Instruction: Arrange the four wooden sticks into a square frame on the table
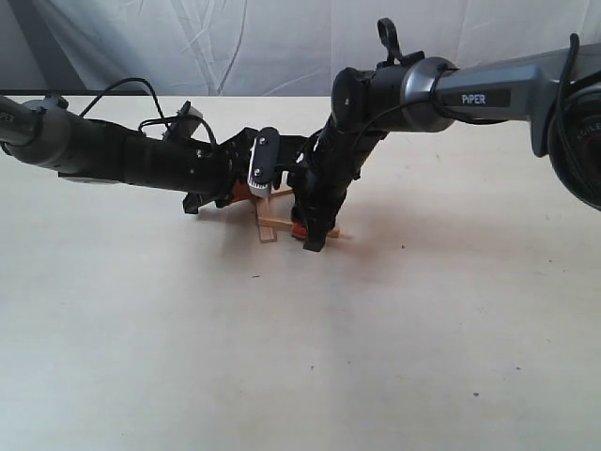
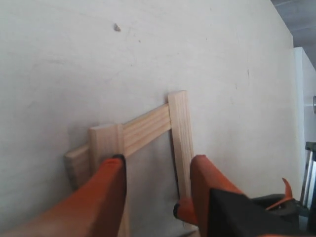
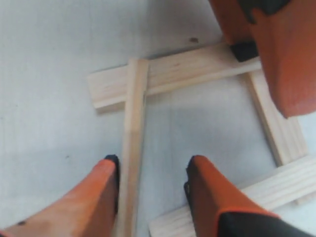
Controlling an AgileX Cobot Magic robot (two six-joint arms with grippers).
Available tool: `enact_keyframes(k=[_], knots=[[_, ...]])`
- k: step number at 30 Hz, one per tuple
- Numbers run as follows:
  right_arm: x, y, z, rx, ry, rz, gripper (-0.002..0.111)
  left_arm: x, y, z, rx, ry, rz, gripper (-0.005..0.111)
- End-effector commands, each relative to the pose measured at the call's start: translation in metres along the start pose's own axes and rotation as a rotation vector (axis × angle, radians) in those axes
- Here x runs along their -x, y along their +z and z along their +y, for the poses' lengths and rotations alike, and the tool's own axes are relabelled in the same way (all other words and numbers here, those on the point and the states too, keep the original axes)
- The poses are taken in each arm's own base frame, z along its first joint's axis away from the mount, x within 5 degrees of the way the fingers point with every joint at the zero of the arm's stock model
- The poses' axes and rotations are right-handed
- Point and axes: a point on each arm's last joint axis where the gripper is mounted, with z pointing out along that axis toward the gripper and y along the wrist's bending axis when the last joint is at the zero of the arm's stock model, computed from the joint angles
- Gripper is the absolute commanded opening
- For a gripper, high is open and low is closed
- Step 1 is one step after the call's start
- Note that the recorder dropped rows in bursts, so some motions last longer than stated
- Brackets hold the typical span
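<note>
Pale wood shows only in scraps in the exterior view. 2 black arms, the left arm [image 1: 141, 155] and the right arm [image 1: 441, 94], meet over the middle of the cream table [image 1: 376, 357]. Under them only 2 stick ends of the square frame [image 1: 270, 227] poke out. The right gripper [image 1: 315, 235] points down onto the frame, and how wide it stands cannot be told from this side. A white cloth [image 1: 235, 38] hangs behind.

The left wrist view shows 3 of the wooden sticks [image 2: 148, 127] lying flat on the table. 1 is a cross stick, 1 is laid over 1 end of it, and 1 butts against its other end, so 3 sides of the outline are seen. The left gripper [image 2: 157, 163] has its 2 orange fingers [image 2: 98, 197] spread wide. 1 tip sits over the overlapping stick and the other is just beside the opposite stick. Nothing is clamped between them.

Only the right wrist view shows all 4 sticks, laid as a rough square with overhanging ends. 1 stick lies on top of its neighbour at a corner. The right gripper's 2 orange fingers gape wide over the frame. That top stick runs along the inner face of 1 finger, while the other finger stands apart from it, so it grips nothing. Both fingers of the left gripper also come into this view, the black tip of 1 on the far stick near a corner.
</note>
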Motion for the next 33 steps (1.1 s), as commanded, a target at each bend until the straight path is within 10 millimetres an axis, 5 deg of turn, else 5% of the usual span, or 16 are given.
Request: enact_keyframes(k=[1, 5, 9, 22, 33], knots=[[-0.001, 0.002, 0.001, 0.005, 0.004, -0.007, 0.031, -0.003, 0.003, 0.000, 0.005, 0.010, 0.013, 0.042], [-0.001, 0.002, 0.001, 0.005, 0.004, -0.007, 0.030, -0.003, 0.003, 0.000, 0.004, 0.013, 0.016, 0.042], [0.002, -0.004, -0.001, -0.010, -0.002, -0.014, 0.001, -0.003, 0.003, 0.000, 0.004, 0.013, 0.016, 0.042], [0.003, -0.016, -0.001, -0.017, -0.095, 0.017, 0.000, -0.003, 0.003, 0.000, 0.002, 0.013, 0.017, 0.042], [0.010, -0.036, 0.017, 0.254, -0.072, 0.076, 0.000, -0.003, 0.003, 0.000, 0.001, 0.016, 0.021, 0.042]])
